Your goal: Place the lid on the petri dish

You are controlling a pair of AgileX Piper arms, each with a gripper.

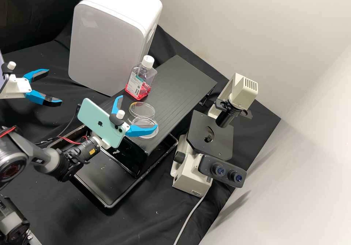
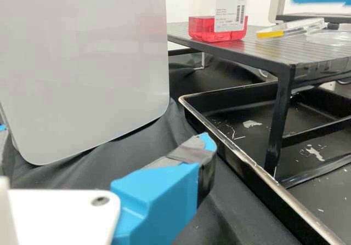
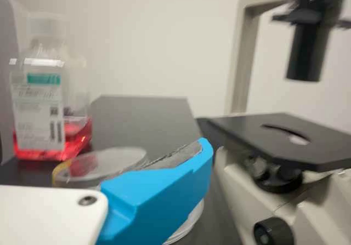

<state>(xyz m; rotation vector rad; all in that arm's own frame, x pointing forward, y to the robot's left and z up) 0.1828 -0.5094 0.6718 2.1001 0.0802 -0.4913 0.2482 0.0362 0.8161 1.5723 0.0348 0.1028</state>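
Overhead view of a black lab bench with a raised black slatted shelf [image 1: 182,84] standing over a shallow black tray [image 1: 109,197]. On the near left end of the shelf lie two clear, shallow, round plastic pieces, touching or slightly overlapping: a far clear piece [image 1: 142,110] and a near clear piece [image 1: 145,128]. One is the lid and the other the petri dish, but which is which cannot be told. Both look empty and glassy, and being round they have no long axis to line up with. From the right wrist camera the far clear piece [image 3: 101,163] looks flat, with a faint yellowish tint at its edge. The right gripper [image 1: 139,112] hangs directly over the pair with its blue fingers spread wide. The near finger crosses above the near clear piece and the other finger stands just left of the far one. Nothing appears pinched, though contact cannot be ruled out. This arm is clearly the nearer one. The left gripper [image 1: 54,85], fingers also spread and holding nothing, sits well apart at the bench's left edge. A bottle of red liquid [image 1: 140,79] stands on the shelf just beyond the pieces, in front of a white box [image 1: 109,37]. A microscope [image 1: 212,142] stands to the right.
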